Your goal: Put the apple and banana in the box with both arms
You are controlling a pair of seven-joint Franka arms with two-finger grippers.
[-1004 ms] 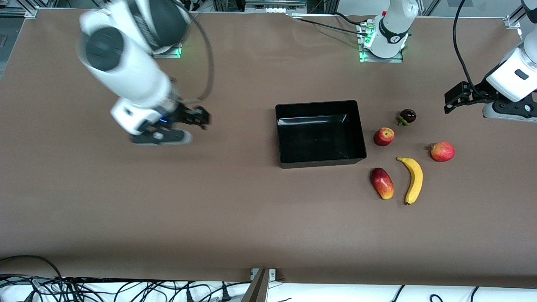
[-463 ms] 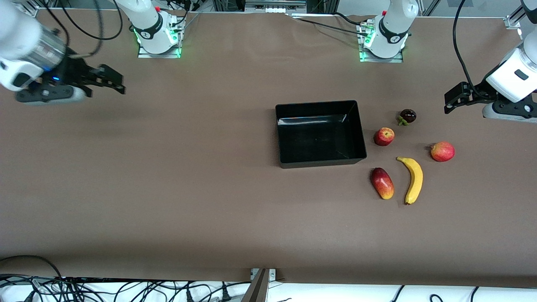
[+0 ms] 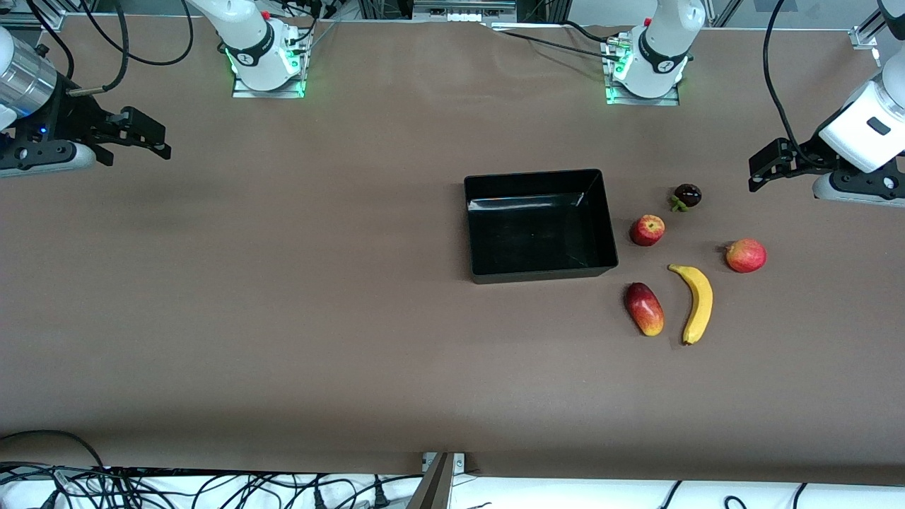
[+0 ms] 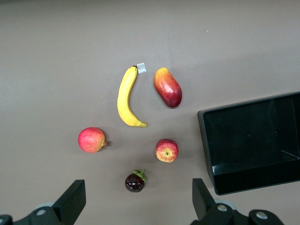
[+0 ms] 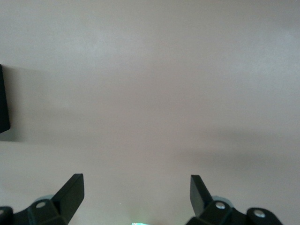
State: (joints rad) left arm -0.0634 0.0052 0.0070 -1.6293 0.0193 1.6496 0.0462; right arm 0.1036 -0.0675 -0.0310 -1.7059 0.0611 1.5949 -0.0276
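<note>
The apple [image 3: 647, 230] and banana [image 3: 696, 302] lie beside the box [image 3: 541, 268] toward the left arm's end, near the wide-open, empty left gripper [image 3: 767, 165]; the right gripper [image 3: 145, 134], open and empty too, hangs well apart

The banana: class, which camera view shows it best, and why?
The left wrist view: the banana lies whole near the picture's middle, its full curve and both tips clear. The front view also shows it whole, but smaller. The right wrist view shows none of it.
</note>
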